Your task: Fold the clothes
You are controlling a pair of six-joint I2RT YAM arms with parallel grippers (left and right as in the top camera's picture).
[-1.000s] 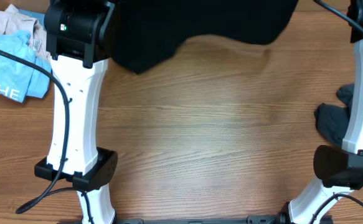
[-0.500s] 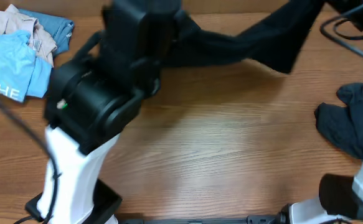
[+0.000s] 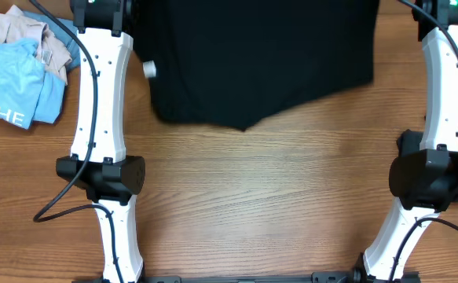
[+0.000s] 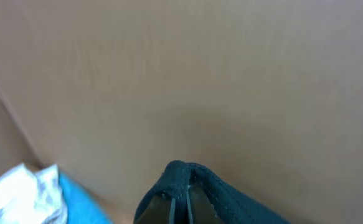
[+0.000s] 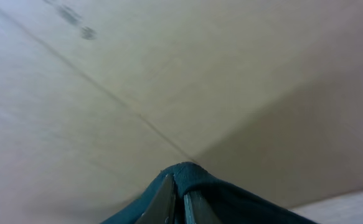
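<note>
a wooden table fills the overhead view, warm brown and evenly lit, its grain running left to right in long boards. a dark strip edges its near side. both wrist views show a plain, blurred beige surface crossed by a thin diagonal seam; wall or ceiling, hard to tell.
</note>
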